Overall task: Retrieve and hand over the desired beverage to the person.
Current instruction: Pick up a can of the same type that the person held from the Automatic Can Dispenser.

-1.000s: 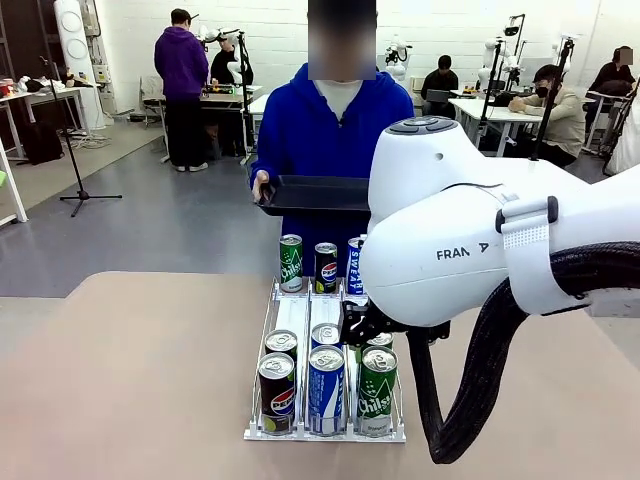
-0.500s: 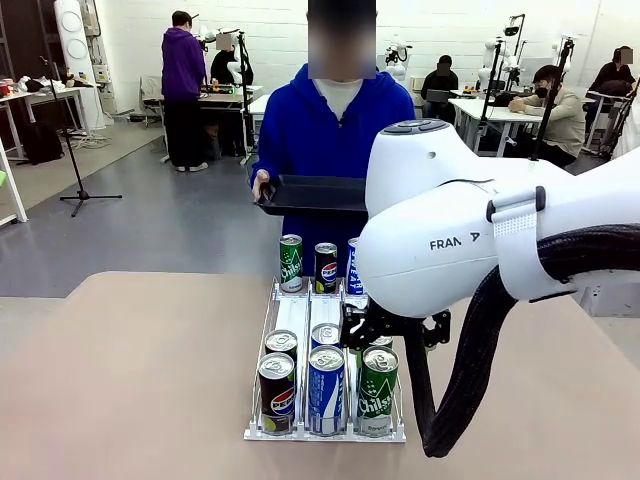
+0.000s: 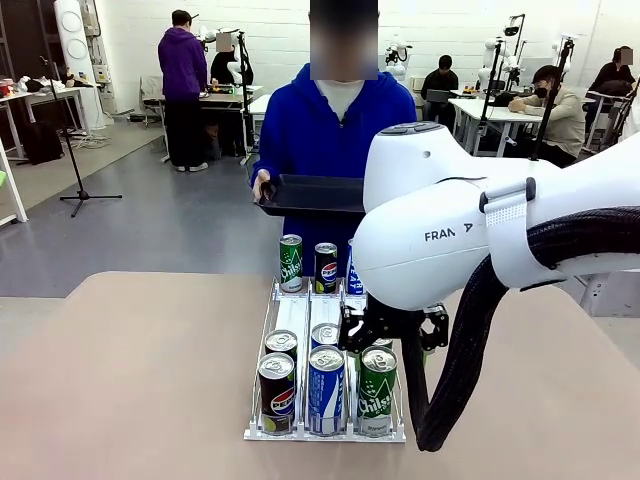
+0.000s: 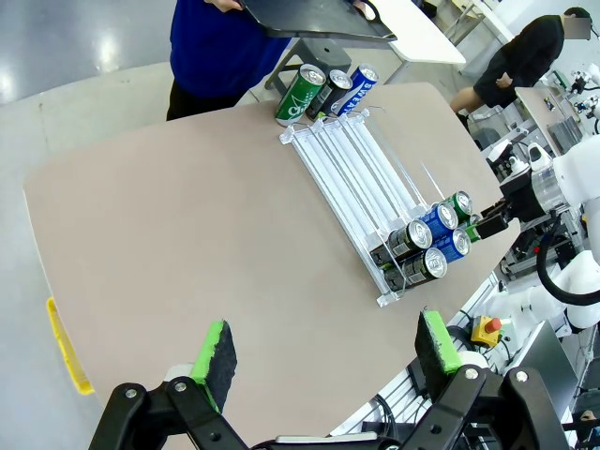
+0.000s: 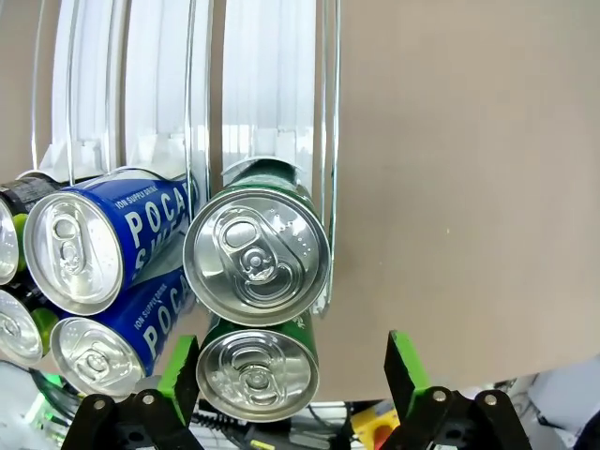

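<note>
The right arm (image 3: 470,240) comes in from the right and bends down over the can rack (image 3: 297,312); the lettering on its big white joint reads "FRAN A" as far as I can make out. The right pincer (image 5: 292,373) points straight down at the rack's right-hand lane. Its green pads are spread wide on either side of the front green can (image 5: 258,370), without touching it. The second green can (image 5: 256,255) stands just behind it in the same lane. The left pincer (image 4: 328,347) hangs high over the near side of the table (image 4: 187,216), also spread wide, with nothing between its pads.

The front green can carries white script beginning "Chils". The blue cans (image 5: 80,248) in the middle lane read "POCA" and "ION SUPPLY DRINK". The dark cans (image 3: 277,392) in the left lane show the Pepsi roundel.

At the rack's far end stand a green "Chils" can (image 3: 291,263), a far Pepsi can (image 3: 326,266) and a far blue can (image 3: 354,268), which is partly hidden by the arm.

I count nine cans in three lanes. Six are at the near end, two to a lane, and three are at the far end.

The person (image 3: 335,130) stands at the far side in a blue hoodie, holding a black tray (image 3: 315,193) level, with one hand (image 3: 262,185) showing at its edge.
</note>
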### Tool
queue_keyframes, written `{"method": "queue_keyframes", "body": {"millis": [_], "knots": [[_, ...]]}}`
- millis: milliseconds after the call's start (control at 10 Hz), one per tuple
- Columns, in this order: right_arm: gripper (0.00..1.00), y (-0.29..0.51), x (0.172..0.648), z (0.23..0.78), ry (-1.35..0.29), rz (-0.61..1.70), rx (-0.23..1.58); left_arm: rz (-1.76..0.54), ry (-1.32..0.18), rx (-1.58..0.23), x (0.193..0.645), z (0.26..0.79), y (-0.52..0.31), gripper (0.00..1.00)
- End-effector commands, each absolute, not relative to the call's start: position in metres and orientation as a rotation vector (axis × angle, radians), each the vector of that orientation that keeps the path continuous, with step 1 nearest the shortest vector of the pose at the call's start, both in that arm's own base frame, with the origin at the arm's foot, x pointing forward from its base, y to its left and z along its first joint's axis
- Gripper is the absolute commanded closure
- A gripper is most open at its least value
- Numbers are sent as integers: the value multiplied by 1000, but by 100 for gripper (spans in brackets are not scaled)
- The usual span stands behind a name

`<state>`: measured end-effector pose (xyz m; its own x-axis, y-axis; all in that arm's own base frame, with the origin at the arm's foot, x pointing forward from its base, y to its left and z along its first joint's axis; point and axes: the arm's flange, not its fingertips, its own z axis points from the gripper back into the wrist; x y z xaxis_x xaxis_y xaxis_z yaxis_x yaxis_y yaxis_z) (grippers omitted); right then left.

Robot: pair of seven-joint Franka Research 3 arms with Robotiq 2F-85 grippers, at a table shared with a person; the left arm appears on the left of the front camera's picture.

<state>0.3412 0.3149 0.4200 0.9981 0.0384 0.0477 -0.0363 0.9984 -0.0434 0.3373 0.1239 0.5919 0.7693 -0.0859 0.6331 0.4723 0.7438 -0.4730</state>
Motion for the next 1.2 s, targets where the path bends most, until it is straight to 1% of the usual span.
{"method": "queue_keyframes", "body": {"millis": [0,400,500,600,700,800,1000,1100], "knots": [[0,321,343,420,-27,37,7,-350,-643,-682,338,590,126,0],[0,322,342,416,-15,57,35,-350,-643,-682,338,590,126,0],[29,321,343,416,-17,67,41,-350,-643,-682,338,590,126,0],[47,321,343,415,-17,68,41,-350,-643,-682,338,590,126,0],[81,321,343,415,-16,73,41,-350,-643,-682,338,590,126,0],[100,321,343,415,-15,75,38,-350,-643,-682,338,590,126,0],[100,321,343,415,-16,77,36,-350,-643,-682,338,590,126,0],[97,321,343,415,-17,76,33,-350,-643,-682,338,590,126,0]]}}
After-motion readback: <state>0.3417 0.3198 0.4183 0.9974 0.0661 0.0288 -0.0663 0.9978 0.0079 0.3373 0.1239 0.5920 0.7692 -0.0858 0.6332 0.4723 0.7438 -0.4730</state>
